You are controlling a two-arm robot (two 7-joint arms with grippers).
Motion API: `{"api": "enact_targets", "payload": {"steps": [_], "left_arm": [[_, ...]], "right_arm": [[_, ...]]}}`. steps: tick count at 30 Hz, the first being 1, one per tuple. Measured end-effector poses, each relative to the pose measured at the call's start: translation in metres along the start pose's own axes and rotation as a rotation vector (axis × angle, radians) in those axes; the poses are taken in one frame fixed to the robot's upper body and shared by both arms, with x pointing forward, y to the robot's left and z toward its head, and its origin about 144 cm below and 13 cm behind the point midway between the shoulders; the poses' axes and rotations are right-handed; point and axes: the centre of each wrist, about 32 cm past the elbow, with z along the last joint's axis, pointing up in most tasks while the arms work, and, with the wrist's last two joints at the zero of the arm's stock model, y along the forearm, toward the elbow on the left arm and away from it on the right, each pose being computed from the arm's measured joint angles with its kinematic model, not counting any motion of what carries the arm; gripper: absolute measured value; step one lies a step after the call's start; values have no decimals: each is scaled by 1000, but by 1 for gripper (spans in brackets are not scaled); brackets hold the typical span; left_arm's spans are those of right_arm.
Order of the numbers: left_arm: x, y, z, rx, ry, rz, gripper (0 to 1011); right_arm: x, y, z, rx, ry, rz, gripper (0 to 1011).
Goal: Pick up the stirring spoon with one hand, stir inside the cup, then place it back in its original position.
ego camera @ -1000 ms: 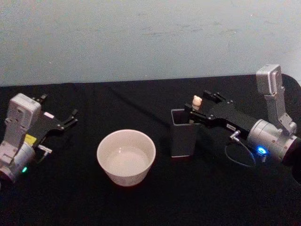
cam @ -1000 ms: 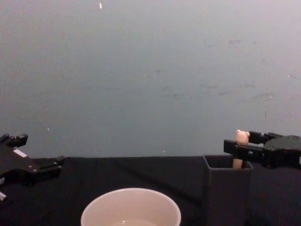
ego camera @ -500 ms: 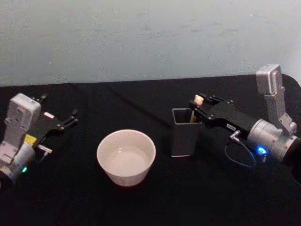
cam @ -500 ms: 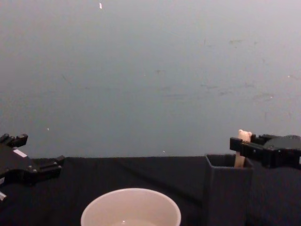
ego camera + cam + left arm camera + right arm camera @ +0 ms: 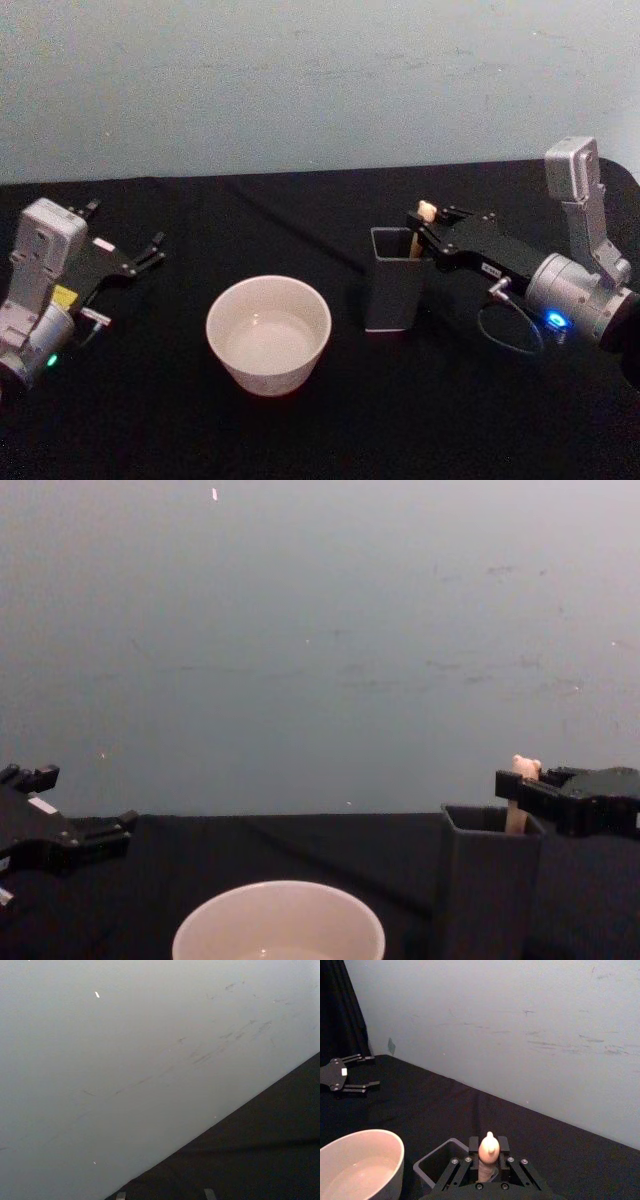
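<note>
Spoon (image 5: 427, 210) 1 in right gripper (image 5: 433, 224) | cup (image 5: 266, 374) 1 | holder (image 5: 392, 296) 1 | left gripper (image 5: 126, 223)

Table cover (image 5: 300, 440): black cloth, matt, no sheen. Cup (image 5: 268, 335) reads as glazed ceramic: cream-white, smooth, faint gloss on the inner wall. Holder (image 5: 392, 300): dark grey, thin-walled, matt, plastic-looking. Stirring spoon (image 5: 425, 211): the exposed handle and bear head are beige, smooth, matt; wood or plastic, can't tell. Right gripper (image 5: 489, 1150): matt black fingers with bright metal screw heads. Left gripper (image 5: 127, 230): same matt black. Wrist housings (image 5: 575, 290): silver-grey, satin. Far wall (image 5: 300, 80): pale matt paint, scuffed.
</note>
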Motion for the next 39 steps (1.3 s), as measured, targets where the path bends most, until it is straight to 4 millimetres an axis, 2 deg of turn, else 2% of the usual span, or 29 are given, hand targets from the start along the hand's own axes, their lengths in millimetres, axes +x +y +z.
{"api": "enact_targets", "payload": {"steps": [21,39], "left_arm": [[0,0,0,0,0,0,1001],[0,0,0,0,0,0,1001]], "right_arm": [[-2,-2,5,12,11,30,214],[-2,-7,32,76,85,17,214]]}}
